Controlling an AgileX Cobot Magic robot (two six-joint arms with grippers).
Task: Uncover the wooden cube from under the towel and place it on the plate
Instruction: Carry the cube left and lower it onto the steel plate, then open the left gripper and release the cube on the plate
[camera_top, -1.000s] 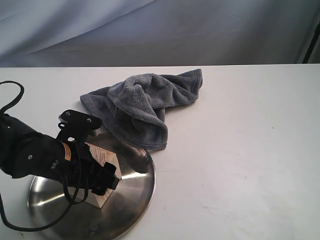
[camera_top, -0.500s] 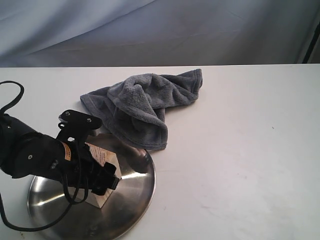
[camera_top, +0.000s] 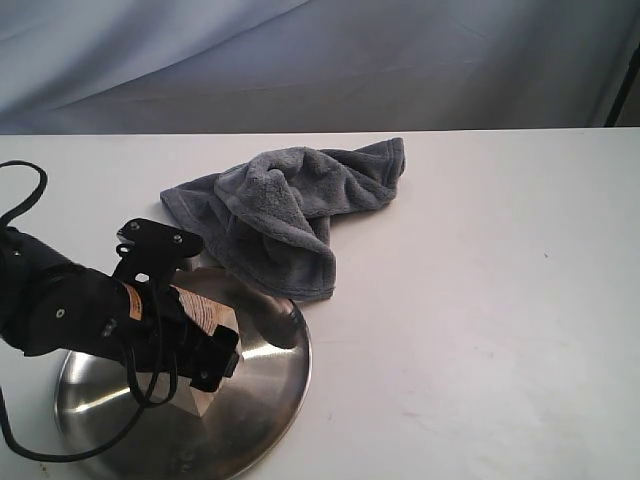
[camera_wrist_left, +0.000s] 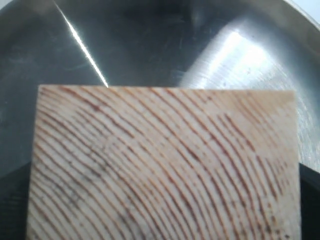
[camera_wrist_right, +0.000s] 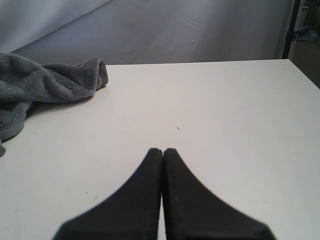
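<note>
From the exterior view, the plate (camera_top: 265, 385) sat at the near left corner of the white table (camera_top: 480, 300), and the only thing over it was the wooden cube (camera_top: 205, 315), half hidden behind my left gripper (camera_top: 215, 360). I could not tell there whether the block's lower corner touched the steel or hung just above it. The towel (camera_top: 290, 200) lay bunched behind the plate, its near fold reaching the plate's far rim, with nothing of the cube under it. A grey-blue cloth backdrop (camera_top: 300, 60) closed off the room behind the table. The block stood cornerwise, one vertical edge turned toward the camera.

The left wrist view was almost filled by the cube's (camera_wrist_left: 165, 165) ringed face, its curved growth lines sweeping from one side to the other. Dark fingers (camera_wrist_left: 10, 210) pressed against both of its side edges, so the left pincer was clamped on the block. Beyond it curved the plate's (camera_wrist_left: 150, 45) brushed bowl with bright streaks of glare. The visible faces looked equal in width, so I could name no long axis; the end grain faced the wrist camera.

In the right wrist view, the right gripper (camera_wrist_right: 162, 152) had its two black fingers pressed together on nothing, well above bare table (camera_wrist_right: 225, 110). A fold of towel (camera_wrist_right: 45, 82) lay well off to one side, and the backdrop (camera_wrist_right: 175, 30) hung beyond.
</note>
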